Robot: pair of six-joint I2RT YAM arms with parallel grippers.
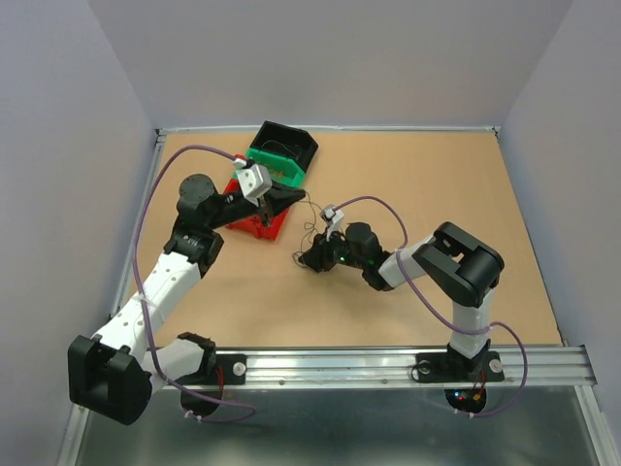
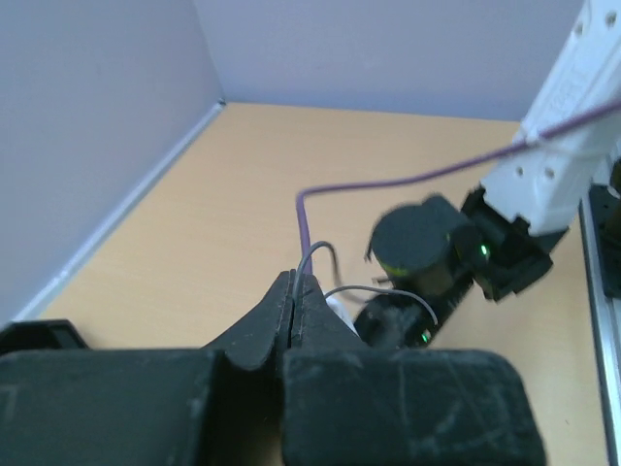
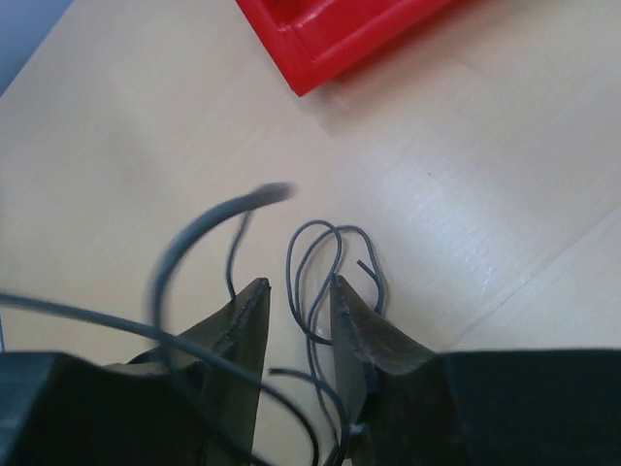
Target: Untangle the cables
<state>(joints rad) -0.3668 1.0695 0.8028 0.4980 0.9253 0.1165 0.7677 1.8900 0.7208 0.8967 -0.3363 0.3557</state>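
Observation:
The cables (image 1: 312, 227) are a few thin dark strands strung over the table between my two grippers. My left gripper (image 1: 297, 195) hangs above the table by the red bin. In the left wrist view it (image 2: 294, 283) is shut on one grey cable strand (image 2: 312, 254) that curls up out of the fingertips. My right gripper (image 1: 307, 258) is low over the table. In the right wrist view it (image 3: 296, 285) stands open, a narrow gap between the jaws. Grey cable loops (image 3: 315, 254) lie on the table in that gap, and another blurred strand (image 3: 194, 238) arcs close to the camera.
A red bin (image 1: 254, 223) sits beneath the left gripper, and its corner (image 3: 330, 34) shows ahead of the right gripper. A green bin (image 1: 275, 167) and a black bin (image 1: 288, 143) stand behind the red one. The arms' thick purple cables (image 1: 380, 204) loop above the table.

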